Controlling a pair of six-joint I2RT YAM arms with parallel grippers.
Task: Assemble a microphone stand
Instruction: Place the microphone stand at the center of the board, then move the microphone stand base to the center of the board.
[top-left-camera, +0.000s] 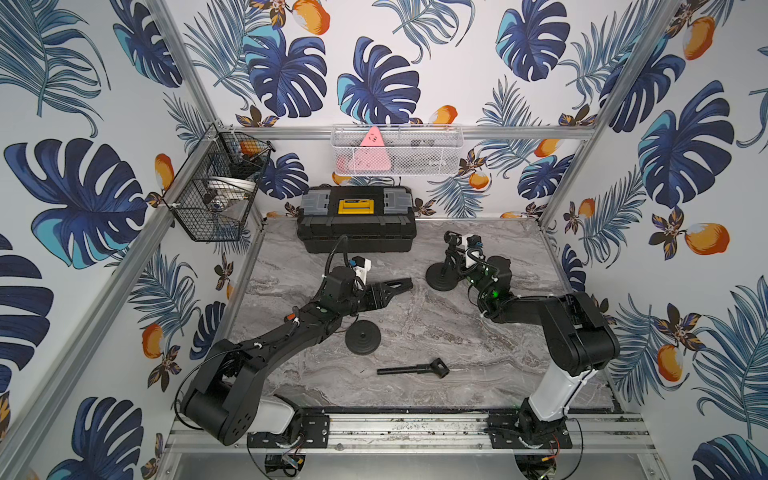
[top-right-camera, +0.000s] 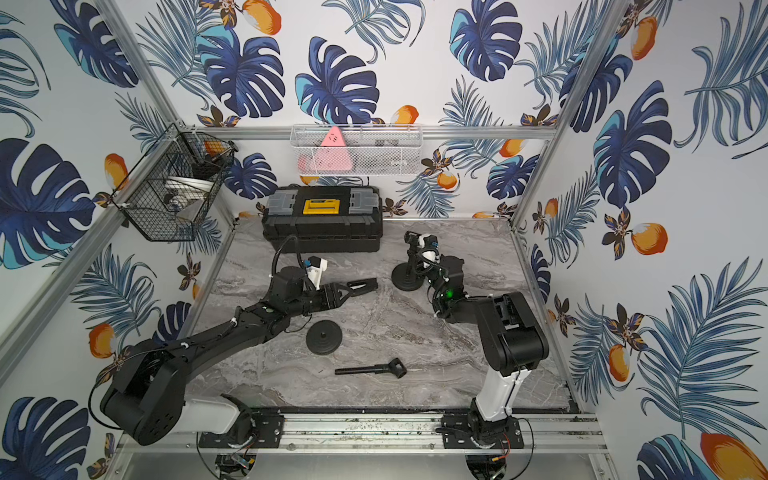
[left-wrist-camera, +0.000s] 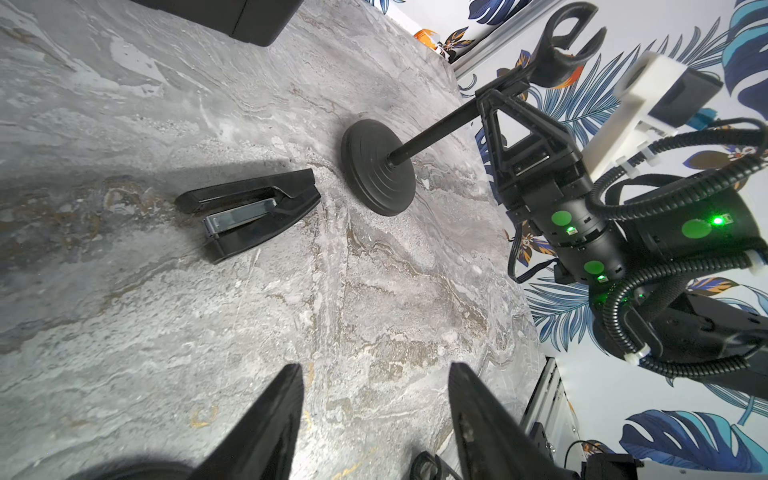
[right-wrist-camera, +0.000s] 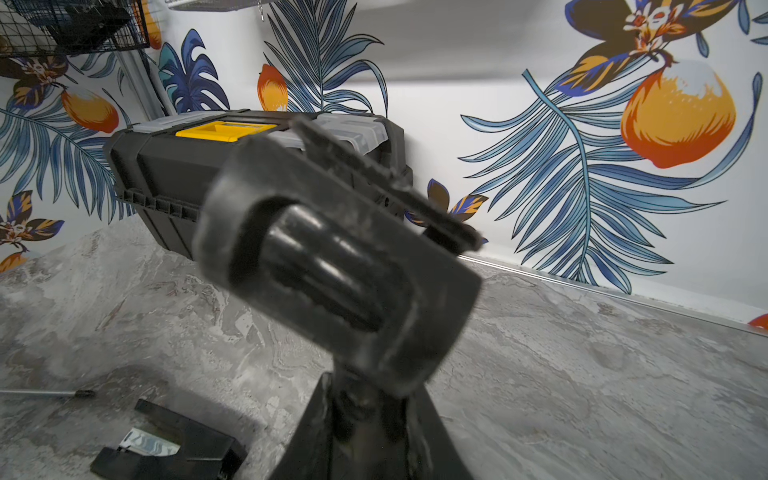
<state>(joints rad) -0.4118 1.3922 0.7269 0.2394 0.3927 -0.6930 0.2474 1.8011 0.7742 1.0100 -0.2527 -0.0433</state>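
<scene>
One microphone stand is upright at the back right: a round black base (top-left-camera: 437, 279) (left-wrist-camera: 378, 166), a thin pole (left-wrist-camera: 432, 139) and a U-shaped clip (top-left-camera: 453, 239) (right-wrist-camera: 332, 266) on top. My right gripper (right-wrist-camera: 374, 382) (top-left-camera: 456, 258) is shut on the pole just under the clip. A second round base (top-left-camera: 363, 337) (top-right-camera: 324, 337) lies flat mid-table. In front of it lies a loose pole with a clip (top-left-camera: 413, 368) (top-right-camera: 372, 368). My left gripper (left-wrist-camera: 376, 368) hovers open above the table between the two bases and holds nothing.
A black stapler (left-wrist-camera: 249, 212) (top-left-camera: 395, 285) lies between my left gripper and the upright stand. A black toolbox with a yellow latch (top-left-camera: 356, 220) (right-wrist-camera: 166, 174) sits against the back wall. A black wire basket (top-left-camera: 216, 187) and a white mesh basket (top-left-camera: 397, 150) hang on the frame.
</scene>
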